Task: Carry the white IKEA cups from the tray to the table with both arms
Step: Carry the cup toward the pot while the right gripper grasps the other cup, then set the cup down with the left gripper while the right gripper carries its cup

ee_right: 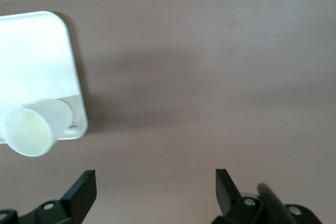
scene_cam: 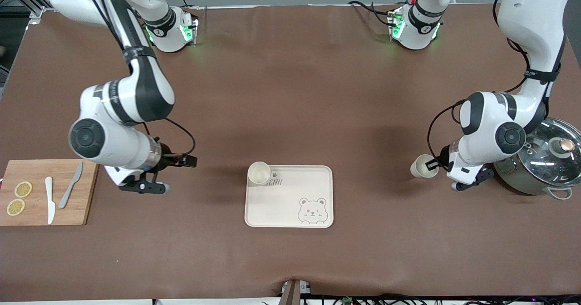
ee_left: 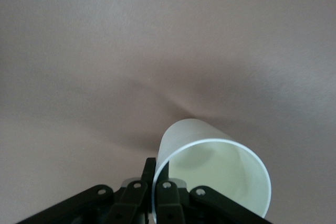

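One white cup (scene_cam: 259,173) stands upright on the cream bear-print tray (scene_cam: 290,205), in the tray's corner toward the right arm's end and farthest from the front camera. It also shows in the right wrist view (ee_right: 31,127) on the tray (ee_right: 37,51). My right gripper (scene_cam: 188,160) (ee_right: 155,182) is open and empty over bare table between the tray and the cutting board. My left gripper (scene_cam: 432,164) (ee_left: 157,169) is shut on the rim of the second white cup (scene_cam: 422,166) (ee_left: 210,177), which is held open end up over bare table beside the pot.
A wooden cutting board (scene_cam: 86,196) with two lemon slices and two knives lies at the right arm's end. A steel pot with a glass lid (scene_cam: 544,159) stands at the left arm's end, close to the left wrist. The table is brown.
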`<move>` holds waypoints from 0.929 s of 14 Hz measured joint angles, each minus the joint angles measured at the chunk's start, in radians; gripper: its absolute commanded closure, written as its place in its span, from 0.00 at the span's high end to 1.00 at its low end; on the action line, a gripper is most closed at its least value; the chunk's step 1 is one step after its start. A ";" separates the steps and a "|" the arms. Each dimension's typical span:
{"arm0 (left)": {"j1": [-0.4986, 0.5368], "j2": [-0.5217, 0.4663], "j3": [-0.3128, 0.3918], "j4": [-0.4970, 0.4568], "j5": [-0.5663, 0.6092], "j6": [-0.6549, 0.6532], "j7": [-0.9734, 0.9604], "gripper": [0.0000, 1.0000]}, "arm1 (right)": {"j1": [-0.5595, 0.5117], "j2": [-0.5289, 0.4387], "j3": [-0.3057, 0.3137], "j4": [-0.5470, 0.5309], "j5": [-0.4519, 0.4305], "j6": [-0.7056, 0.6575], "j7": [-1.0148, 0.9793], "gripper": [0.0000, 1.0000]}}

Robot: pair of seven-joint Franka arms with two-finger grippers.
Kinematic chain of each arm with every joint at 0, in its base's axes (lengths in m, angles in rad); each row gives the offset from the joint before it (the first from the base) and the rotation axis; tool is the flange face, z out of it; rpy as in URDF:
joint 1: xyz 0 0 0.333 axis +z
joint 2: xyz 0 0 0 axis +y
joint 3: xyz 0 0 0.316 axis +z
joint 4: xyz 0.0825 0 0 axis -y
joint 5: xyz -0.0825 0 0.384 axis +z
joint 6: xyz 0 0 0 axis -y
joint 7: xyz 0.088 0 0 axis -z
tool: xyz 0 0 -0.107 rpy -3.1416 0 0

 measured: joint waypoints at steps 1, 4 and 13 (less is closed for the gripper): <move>0.003 0.000 0.000 -0.009 0.000 0.006 0.000 0.00 | 0.027 0.015 0.001 0.000 0.007 0.039 0.046 1.00; 0.006 0.009 0.000 -0.019 0.000 0.041 0.000 0.11 | 0.098 0.062 0.001 -0.001 0.010 0.109 0.137 1.00; 0.005 0.015 -0.020 0.015 0.000 0.055 0.000 1.00 | 0.175 0.165 0.001 -0.001 0.054 0.302 0.322 1.00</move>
